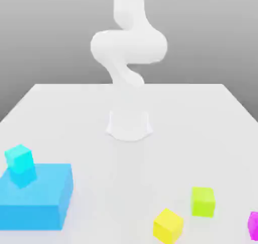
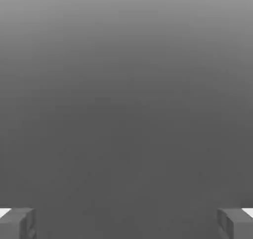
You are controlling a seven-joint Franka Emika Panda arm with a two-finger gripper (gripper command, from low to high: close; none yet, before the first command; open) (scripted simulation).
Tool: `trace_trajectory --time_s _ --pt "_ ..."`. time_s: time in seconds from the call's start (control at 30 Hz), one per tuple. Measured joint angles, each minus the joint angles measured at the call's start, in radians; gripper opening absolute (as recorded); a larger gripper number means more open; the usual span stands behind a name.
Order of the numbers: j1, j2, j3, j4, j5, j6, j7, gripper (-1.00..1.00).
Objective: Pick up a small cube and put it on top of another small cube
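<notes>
My hand (image 2: pixel 126 223) gapes empty (fingers (image 2: pixel 17 223) wide apart) while the pink cube (image 1: pixel 253 225) sits beside the lime cube (image 1: pixel 202 201) on the table (image 1: pixel 151 162).

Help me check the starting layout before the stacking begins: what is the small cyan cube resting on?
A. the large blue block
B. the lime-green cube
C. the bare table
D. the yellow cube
A: in the exterior view the small cyan cube sits on top of the large blue block, far from the yellow cube and lime-green cube.
</notes>
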Motion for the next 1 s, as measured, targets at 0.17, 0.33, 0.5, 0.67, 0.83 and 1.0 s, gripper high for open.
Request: trace_trajectory --time_s 0.17,0.33,0.5,0.67,0.83,1.0 --pt "0.063 0.187 0.026 0.017 -0.019 0.047 -0.109 0.0" --pt "0.115 0.369 0.059 0.035 -0.035 0.092 -0.217 0.0" --pt "0.163 0.55 0.097 0.051 -0.054 0.137 -0.322 0.0" --pt "0.23 0.731 0.134 0.069 -0.081 0.182 -0.421 0.0" --pt "0.27 0.914 0.165 0.086 -0.115 0.226 -0.516 0.0" --pt "0.313 1.098 0.204 0.104 -0.161 0.269 -0.602 0.0"
